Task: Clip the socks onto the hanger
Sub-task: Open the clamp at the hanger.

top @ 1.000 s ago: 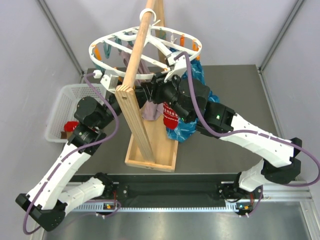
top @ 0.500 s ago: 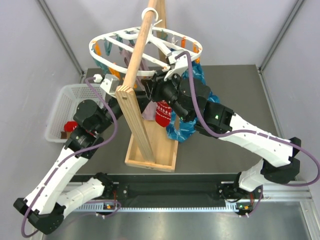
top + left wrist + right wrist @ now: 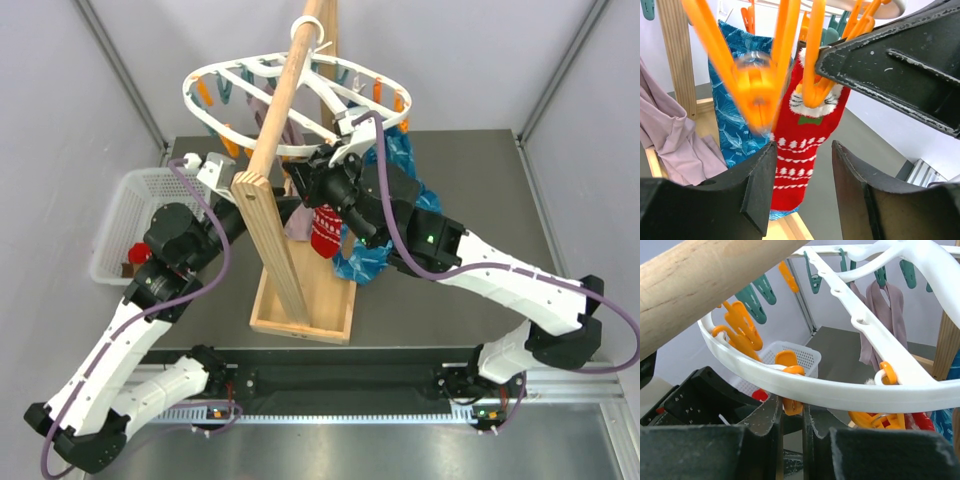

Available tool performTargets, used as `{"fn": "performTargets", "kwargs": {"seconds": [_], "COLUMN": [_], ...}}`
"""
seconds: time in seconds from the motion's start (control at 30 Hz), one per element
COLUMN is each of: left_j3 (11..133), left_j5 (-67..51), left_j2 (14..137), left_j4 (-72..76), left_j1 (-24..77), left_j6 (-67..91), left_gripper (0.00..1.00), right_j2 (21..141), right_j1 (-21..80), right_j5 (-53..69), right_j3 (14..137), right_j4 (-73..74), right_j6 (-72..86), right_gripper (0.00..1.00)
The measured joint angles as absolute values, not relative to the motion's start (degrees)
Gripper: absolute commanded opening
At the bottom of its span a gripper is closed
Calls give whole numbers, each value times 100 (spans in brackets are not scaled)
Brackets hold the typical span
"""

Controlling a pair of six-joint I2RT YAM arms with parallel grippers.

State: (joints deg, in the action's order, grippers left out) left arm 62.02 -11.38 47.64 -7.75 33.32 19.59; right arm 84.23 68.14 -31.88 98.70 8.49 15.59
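Hanger (image 3: pixel 815 389) swung slightly. Left gripper (image 3: pixel 803 150) jaws were apart and empty. Red sock (image 3: pixel 817 122) hung just beyond them on a different orange peg from the one the right gripper (image 3: pixel 792 412) clamped. Likely clipped.

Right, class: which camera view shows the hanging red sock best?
The left wrist view: the red sock fills the centre, white pattern clear. The top external view shows it small beside the wooden stand; the right wrist view catches only a red sliver.
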Motion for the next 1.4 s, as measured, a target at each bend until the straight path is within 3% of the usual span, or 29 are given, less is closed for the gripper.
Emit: {"fn": "performTargets", "kwargs": {"seconds": [0.33,0.63,1.03,1.17,1.4], "left_j3": [6386,6429,6355,6294,6254], "left_j5": [-1409,-2523,-3363,-3358,-3461], "left_j2": [4919,5299,5769,5760,5736], "left_j4": [-709,-69,1208,1400,1671], "left_j1": [3330,3315,3315,3315,3341], "left_j6": [2189,2783,3594,3673,3726], "left_gripper": [56,56,56,46,16], "right_j2": [7931,6906,6541,6490,6460], "right_j1": [6617,5776,5297,5164,4980], "right_j5": [-2648,-952,762,1044,1411], "right_j3": [9227,8305,7830,7795,7760], "right_j4": [596,519,244,215,145], "right_j6": [1553,1597,1721,1824,2045], "right_gripper": [0,0,0,0,0]}}
